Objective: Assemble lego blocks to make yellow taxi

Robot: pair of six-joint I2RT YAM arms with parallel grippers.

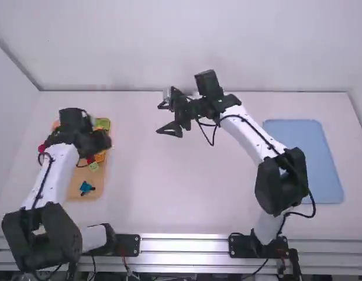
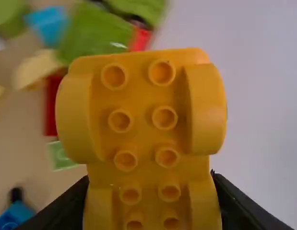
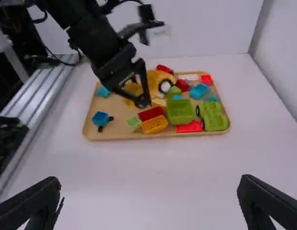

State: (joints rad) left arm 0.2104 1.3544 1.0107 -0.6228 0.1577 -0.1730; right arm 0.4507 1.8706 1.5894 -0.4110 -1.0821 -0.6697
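In the high view my left gripper (image 1: 94, 145) is well above the wooden tray (image 1: 81, 191) of blocks. The left wrist view has a yellow-orange car body (image 2: 142, 112), with rounded fenders and a studded middle, held between the fingers of my left gripper (image 2: 150, 196). Some yellow (image 3: 134, 91) is visible at the left gripper in the right wrist view too. Over the middle of the table, my right gripper (image 1: 161, 119) stands open, well away from the tray; nothing is between the fingertips of that right gripper (image 3: 150, 184) in its own wrist view.
On the tray lie an orange block (image 3: 154, 125), a red block (image 3: 151, 114), a green open box (image 3: 181, 112), green pieces (image 3: 214, 117) and a blue piece (image 3: 100, 119). A blue tray (image 1: 309, 164) rests at the table's right, beside the right arm.
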